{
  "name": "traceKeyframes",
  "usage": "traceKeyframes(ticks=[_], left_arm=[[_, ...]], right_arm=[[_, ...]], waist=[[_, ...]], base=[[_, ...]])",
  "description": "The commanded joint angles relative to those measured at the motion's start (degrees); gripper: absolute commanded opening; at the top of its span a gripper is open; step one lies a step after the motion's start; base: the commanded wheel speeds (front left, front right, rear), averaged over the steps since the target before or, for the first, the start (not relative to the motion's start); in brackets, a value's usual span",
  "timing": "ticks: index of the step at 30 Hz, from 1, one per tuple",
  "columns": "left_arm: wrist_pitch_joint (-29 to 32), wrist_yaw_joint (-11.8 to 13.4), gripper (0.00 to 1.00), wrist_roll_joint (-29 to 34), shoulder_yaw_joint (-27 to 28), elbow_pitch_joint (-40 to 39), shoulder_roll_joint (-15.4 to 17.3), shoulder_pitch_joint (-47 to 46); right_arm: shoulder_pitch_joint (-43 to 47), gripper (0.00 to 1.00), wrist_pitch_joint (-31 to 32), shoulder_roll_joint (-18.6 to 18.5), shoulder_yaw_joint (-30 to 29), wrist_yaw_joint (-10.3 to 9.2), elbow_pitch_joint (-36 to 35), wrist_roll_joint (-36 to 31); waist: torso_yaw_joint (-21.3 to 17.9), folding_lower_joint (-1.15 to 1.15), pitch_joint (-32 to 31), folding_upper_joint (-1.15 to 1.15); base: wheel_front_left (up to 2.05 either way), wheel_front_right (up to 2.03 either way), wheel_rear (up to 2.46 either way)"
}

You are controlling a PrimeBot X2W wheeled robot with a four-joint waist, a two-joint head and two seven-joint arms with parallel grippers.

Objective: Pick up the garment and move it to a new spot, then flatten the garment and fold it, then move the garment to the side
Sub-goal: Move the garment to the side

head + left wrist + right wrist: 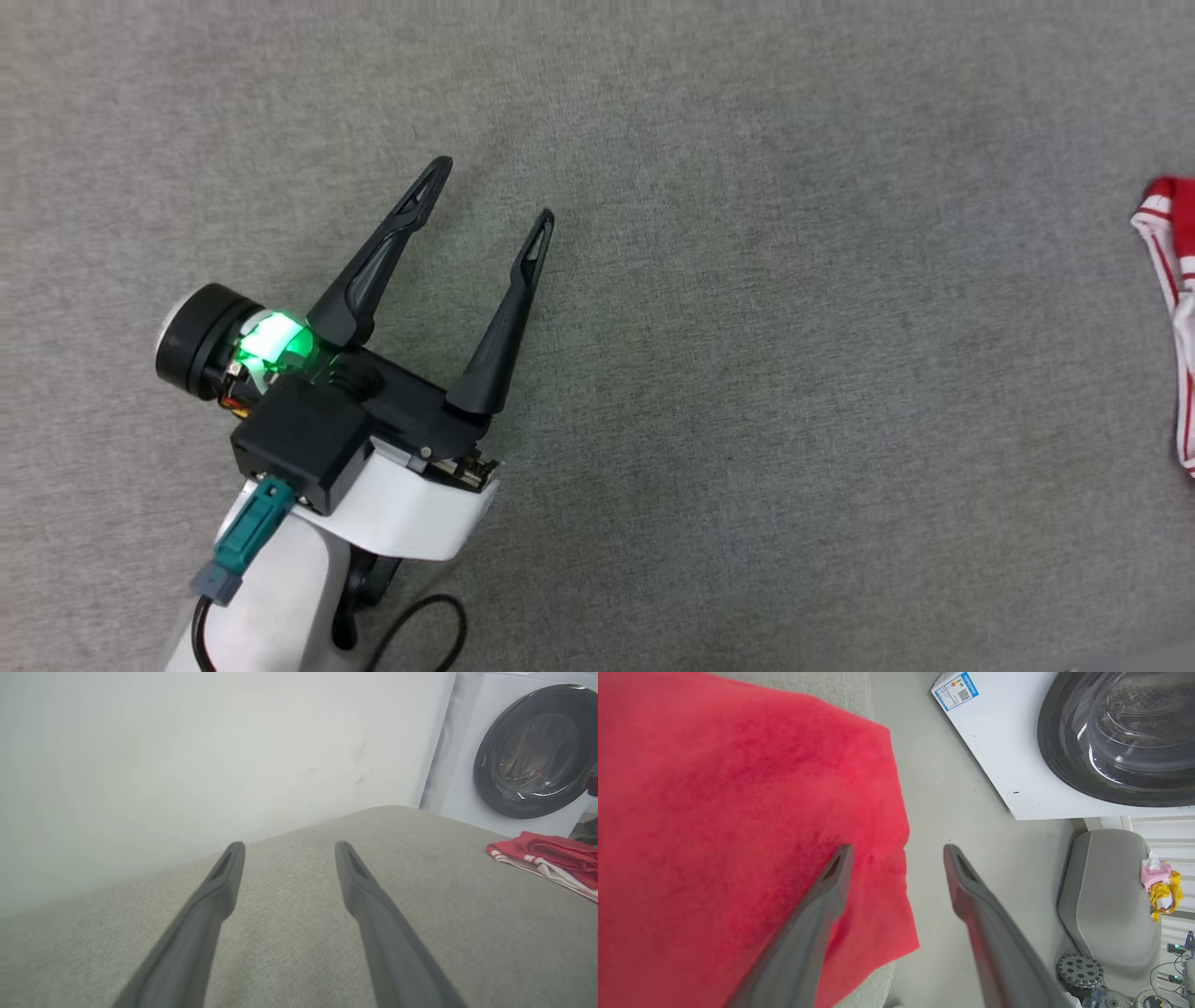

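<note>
At the far right edge of the head view, the red short-sleeved jersey garment (1178, 280) lies on the grey woven fabric surface (747, 373), well apart from the left gripper (492, 194) at lower left of frame. The part in frame there is red cloth with red-white striped edging. Left wrist view: garment at right middle, a low flat bundle, red layers over a white striped hem, in front of the white front-loading washing machine (532, 751). Right wrist view: the right gripper (897, 851) is directly over the garment. Red cloth spreads across the left half of frame, smooth, with its right edge running just past the surface's edge above the pale floor (962, 882). Right fingers stand apart, one over the cloth, the other over the floor, with the cloth's edge between them. Can't tell if a tip touches the fabric. Left arm: white forearm comes up from the bottom left and the gripper points toward upper right, a green light on at the wrist. Its fingers are spread wide with nothing between them, over bare surface.
</note>
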Motion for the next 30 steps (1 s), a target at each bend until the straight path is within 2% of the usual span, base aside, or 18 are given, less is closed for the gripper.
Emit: traceKeyframes(ticks=[1,8,14,18,19,22,30], left_arm=[[-1.3,0.5,1.0,-0.8,0.4,1.5,-0.6,1.4],[-3.4,1.8,1.0,-3.2,2.0,5.9,-2.0,4.4],[-4.0,2.6,1.0,-6.7,4.4,8.8,-4.2,8.2],[-4.1,3.3,1.0,-6.7,5.4,10.6,-4.6,10.7],[-4.1,3.6,1.0,-6.9,6.4,11.0,-5.1,11.9],[-4.1,4.0,1.0,-6.5,7.7,11.7,-5.5,13.8],[-4.1,3.6,1.0,-6.6,11.0,13.6,-7.5,17.8]], right_arm=[[-1.3,1.0,0.1,0.5,-0.5,-0.11,-1.3,-0.9],[-0.1,1.0,0.3,2.5,-0.7,-0.11,-10.0,0.8],[3.0,1.0,0.6,7.5,-1.5,-0.11,-22.3,3.9],[6.7,1.0,-0.1,12.6,-2.0,-0.09,-30.1,6.3],[8.7,1.0,-0.8,15.3,-2.4,-0.09,-33.9,7.3],[12.4,1.0,-3.6,19.3,-2.7,-0.09,-38.8,8.6],[23.2,1.0,-11.4,28.7,-0.6,-0.09,-45.9,11.0]], waist=[[0.4,-0.01,-3.7,0.0],[1.6,-0.01,-11.6,0.0],[3.8,-0.01,-17.7,0.0],[5.9,-0.01,-20.9,0.0],[6.9,-0.01,-22.5,0.0],[8.3,-0.01,-24.5,0.0],[10.4,-0.01,-27.7,0.0]], base=[[0.0,0.0,0.0],[0.0,0.0,0.0],[0.0,0.0,0.0],[0.0,0.0,0.0],[0.0,0.0,0.0],[0.0,0.0,0.0],[0.0,0.0,0.0]])
